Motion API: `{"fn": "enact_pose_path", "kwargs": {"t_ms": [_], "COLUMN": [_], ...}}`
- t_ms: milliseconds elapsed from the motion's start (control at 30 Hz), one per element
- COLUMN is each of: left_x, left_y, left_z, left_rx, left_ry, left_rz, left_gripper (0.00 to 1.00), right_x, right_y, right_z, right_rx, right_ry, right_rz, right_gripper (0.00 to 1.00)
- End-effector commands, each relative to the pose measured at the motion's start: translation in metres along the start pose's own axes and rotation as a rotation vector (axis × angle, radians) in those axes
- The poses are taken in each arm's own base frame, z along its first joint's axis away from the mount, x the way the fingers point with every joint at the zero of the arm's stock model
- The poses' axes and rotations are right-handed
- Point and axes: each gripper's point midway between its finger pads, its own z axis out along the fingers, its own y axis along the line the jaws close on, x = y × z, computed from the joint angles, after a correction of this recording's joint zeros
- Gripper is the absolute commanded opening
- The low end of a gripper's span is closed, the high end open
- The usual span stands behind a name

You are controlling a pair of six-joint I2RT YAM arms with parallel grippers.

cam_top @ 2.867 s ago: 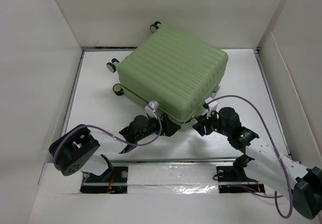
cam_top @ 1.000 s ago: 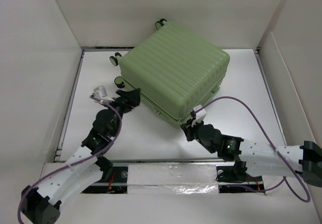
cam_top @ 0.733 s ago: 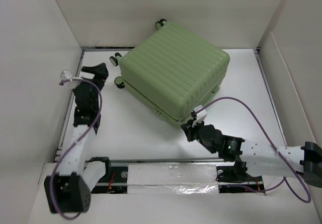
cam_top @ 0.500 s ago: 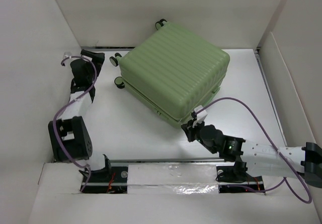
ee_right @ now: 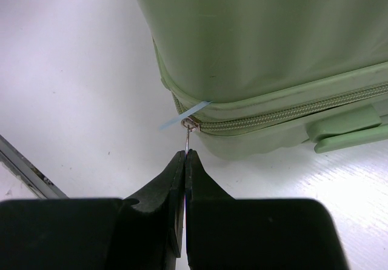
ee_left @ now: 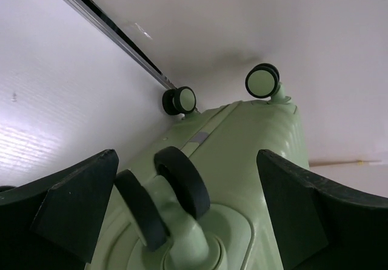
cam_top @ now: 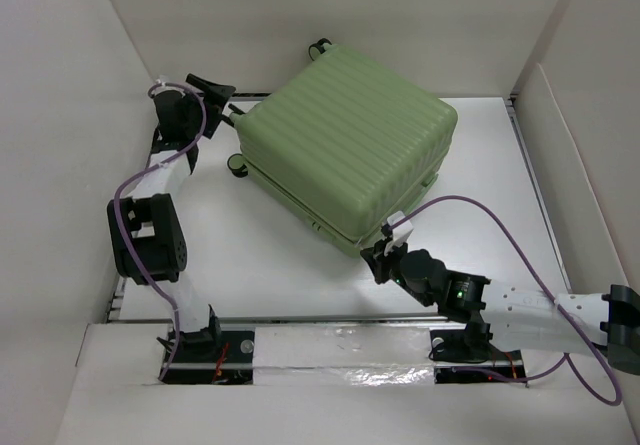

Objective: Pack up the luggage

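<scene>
Right fingers (ee_right: pixel 167 188) pinch the thin zipper pull (ee_right: pixel 188 138) at the near corner of the green suitcase (cam_top: pixel 345 135), which lies shut on the tabletop (cam_top: pixel 300 265). Left fingers (ee_left: pixel 73 203) gape wide around a spinner wheel (ee_left: pixel 182 182) at its far-left corner. A blue lining strip (ee_right: pixel 182 113) poking out beside the pull could jam the zip, or the pull could slip free. The contents and the zip's far run are hidden.

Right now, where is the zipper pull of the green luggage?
In the right wrist view, the zipper pull sits at the near corner of the luggage, pinched in the right gripper.
</scene>
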Motion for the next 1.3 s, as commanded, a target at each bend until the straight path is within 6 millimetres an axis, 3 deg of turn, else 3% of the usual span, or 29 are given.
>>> {"fn": "enact_pose_path", "kwargs": {"t_ms": [0,167,300,533,600,633,667,700,800,900,933,967,1000,1033,1100,1133,1200,1267], "left_x": [0.002,0.011,0.017,0.023,0.023,0.024,0.021,0.023,0.022,0.039,0.039,0.06,0.072,0.091,0.123,0.136,0.15,0.168], "left_y": [-0.034,-0.026,-0.03,-0.039,-0.041,-0.04,-0.045,-0.046,-0.048,-0.038,-0.047,-0.021,-0.017,0.0,0.001,0.011,0.015,0.011], "left_z": [0.007,0.016,0.02,0.023,0.023,0.023,0.022,0.02,0.008,-0.023,-0.043,-0.055,-0.064,-0.081,-0.096,-0.111,-0.122,-0.142], "left_rx": [0.077,0.066,0.089,0.149,0.159,0.161,0.189,0.202,0.247,0.246,0.276,0.244,0.242,0.217,0.228,0.221,0.208,0.228], "left_ry": [0.043,0.063,0.076,0.076,0.078,0.077,0.065,0.07,0.033,-0.031,-0.062,-0.056,-0.069,-0.06,-0.037,-0.031,-0.026,0.011], "left_rz": [0.011,-0.021,-0.06,-0.111,-0.116,-0.121,-0.116,-0.112,-0.075,-0.026,-0.01,-0.013,-0.008,0.006,0.032,0.062,0.092,0.134], "left_gripper": [0.98,0.96,0.92,0.69,0.57,0.29,0.08,0.0,0.0,0.0,0.0,0.0,0.0,0.0,0.0,0.0,0.0,0.0], "right_x": [0.0,0.003,0.004,0.007,0.011,0.01,0.011,0.011,0.007,0.002,-0.003,-0.006,-0.01,-0.017,-0.027,-0.036,-0.045,-0.043], "right_y": [0.035,0.035,0.035,0.034,0.032,0.031,0.031,0.031,0.026,0.025,0.023,0.022,0.017,0.014,0.0,0.0,-0.009,-0.005], "right_z": [-0.005,-0.004,-0.002,-0.001,-0.001,-0.002,-0.002,-0.002,-0.002,-0.002,0.0,0.0,0.001,0.0,0.001,-0.001,-0.003,-0.004], "right_rx": [-0.16,-0.157,-0.156,-0.148,-0.142,-0.14,-0.139,-0.137,-0.121,-0.112,-0.102,-0.095,-0.076,-0.061,-0.032,-0.045,-0.029,-0.066], "right_ry": [0.02,0.028,0.034,0.039,0.044,0.042,0.045,0.044,0.03,0.014,0.004,0.002,-0.001,-0.004,-0.014,-0.032,-0.056,-0.067], "right_rz": [0.015,0.011,0.009,0.015,0.017,0.019,0.019,0.021,0.027,0.023,0.021,0.015,0.001,-0.012,-0.045,-0.041,-0.039,-0.035], "right_gripper": [0.0,0.0,0.0,0.0,0.0,0.0,0.0,0.0,0.0,0.0,0.0,0.0,0.0,0.0,0.0,0.0,0.0,0.0]}}
